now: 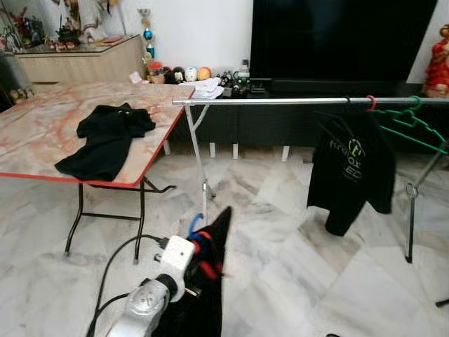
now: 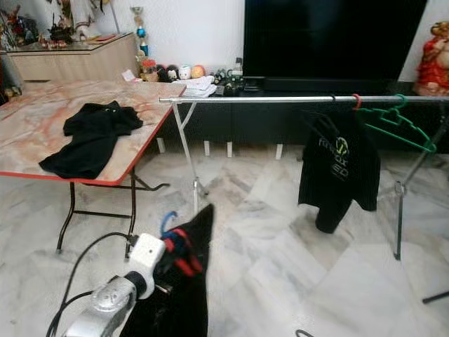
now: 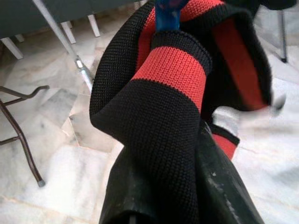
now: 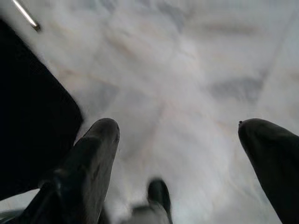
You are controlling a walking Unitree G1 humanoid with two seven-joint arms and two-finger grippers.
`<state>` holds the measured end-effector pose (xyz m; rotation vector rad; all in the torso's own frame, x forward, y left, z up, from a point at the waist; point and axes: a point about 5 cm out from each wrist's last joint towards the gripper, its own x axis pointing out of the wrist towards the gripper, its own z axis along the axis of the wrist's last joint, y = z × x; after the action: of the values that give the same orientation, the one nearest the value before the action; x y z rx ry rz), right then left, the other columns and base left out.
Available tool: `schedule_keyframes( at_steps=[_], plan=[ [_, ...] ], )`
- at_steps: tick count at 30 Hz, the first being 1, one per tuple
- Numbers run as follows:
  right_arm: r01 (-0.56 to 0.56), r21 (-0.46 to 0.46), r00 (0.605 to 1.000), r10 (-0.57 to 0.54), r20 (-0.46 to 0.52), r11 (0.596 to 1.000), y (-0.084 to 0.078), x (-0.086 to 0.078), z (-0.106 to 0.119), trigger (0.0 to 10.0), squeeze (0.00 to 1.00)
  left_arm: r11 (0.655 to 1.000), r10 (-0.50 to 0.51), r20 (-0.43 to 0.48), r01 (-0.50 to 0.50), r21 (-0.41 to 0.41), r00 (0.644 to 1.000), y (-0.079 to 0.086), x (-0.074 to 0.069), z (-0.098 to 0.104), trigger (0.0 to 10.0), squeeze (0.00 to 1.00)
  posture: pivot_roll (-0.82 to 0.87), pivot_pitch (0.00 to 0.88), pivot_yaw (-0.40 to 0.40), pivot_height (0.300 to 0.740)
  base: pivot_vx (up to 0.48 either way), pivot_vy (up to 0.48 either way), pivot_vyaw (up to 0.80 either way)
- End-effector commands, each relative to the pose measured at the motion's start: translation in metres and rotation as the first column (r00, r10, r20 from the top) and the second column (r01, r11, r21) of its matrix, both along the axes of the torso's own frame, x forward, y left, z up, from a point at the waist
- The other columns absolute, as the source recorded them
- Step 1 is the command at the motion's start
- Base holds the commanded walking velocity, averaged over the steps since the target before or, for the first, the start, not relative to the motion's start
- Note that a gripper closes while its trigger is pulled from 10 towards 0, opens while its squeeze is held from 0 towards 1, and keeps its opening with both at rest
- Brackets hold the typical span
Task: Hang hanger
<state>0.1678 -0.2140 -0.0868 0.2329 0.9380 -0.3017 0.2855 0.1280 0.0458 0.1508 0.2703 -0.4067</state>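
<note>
My left gripper [image 1: 203, 254] is low in front of me, shut on a blue hanger [image 1: 194, 225] that carries a black shirt [image 1: 208, 298]. The shirt's black-and-red collar [image 3: 174, 70] wraps over the fingers, and the blue hook [image 3: 167, 10] sticks out beyond it. The silver clothes rail [image 1: 280, 101] runs across ahead, higher and farther than the hanger. On its right part hang a black printed shirt [image 1: 351, 165] and an empty green hanger [image 1: 414, 123]. My right gripper [image 4: 180, 140] is open above the marble floor, holding nothing.
A marble-topped folding table [image 1: 35, 140] stands at the left with another black shirt [image 1: 105, 137] on it. The rail's leg [image 1: 202, 168] stands just ahead. A black cable [image 1: 112, 270] runs along my left arm. A TV cabinet [image 1: 280, 88] is behind the rail.
</note>
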Motion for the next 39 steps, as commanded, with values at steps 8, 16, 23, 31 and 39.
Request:
schedule_keyframes(
  at_steps=[8, 16, 23, 31, 39],
  plan=[
    [-0.007, 0.017, 0.999, 0.006, 0.051, 1.000, 0.007, 0.013, 0.005, 10.0, 0.00, 0.999, 0.045, 0.033, -0.045, 0.013, 0.998, 0.017, 0.007, 0.010, 10.0, 0.00, 0.02, 0.000, 0.005, 0.740, 0.480, 0.000, 0.00],
    [-0.050, 0.063, 0.996, 0.045, 0.078, 0.997, 0.013, 0.018, 0.007, 10.0, 0.00, 0.997, 0.078, 0.048, -0.078, -0.002, 0.996, 0.021, 0.013, 0.014, 10.0, 0.00, 0.02, 0.000, -0.002, 0.740, 0.480, 0.000, 0.00],
    [-0.054, 0.056, 0.998, 0.051, 0.048, 0.997, 0.010, 0.013, 0.004, 10.0, 0.00, 0.997, 0.083, 0.056, -0.082, -0.013, 0.995, 0.023, 0.017, 0.019, 10.0, 0.00, 0.02, 0.000, 0.002, 0.740, 0.480, 0.000, 0.00],
    [-0.052, 0.052, 0.999, 0.051, 0.012, 0.997, 0.005, 0.006, 0.001, 10.0, 0.00, 0.997, 0.080, 0.055, -0.080, -0.003, 0.995, 0.025, 0.018, 0.020, 10.0, 0.00, 0.02, 0.000, 0.003, 0.740, 0.480, 0.000, 0.00],
    [-0.024, 0.054, 1.000, 0.024, 0.004, 0.998, 0.002, 0.006, 0.002, 10.0, 0.00, 0.998, 0.050, 0.047, -0.051, 0.023, 0.998, 0.023, 0.019, 0.018, 10.0, 0.00, 0.01, 0.000, 0.011, 0.740, 0.473, 0.000, -0.50]
  ],
)
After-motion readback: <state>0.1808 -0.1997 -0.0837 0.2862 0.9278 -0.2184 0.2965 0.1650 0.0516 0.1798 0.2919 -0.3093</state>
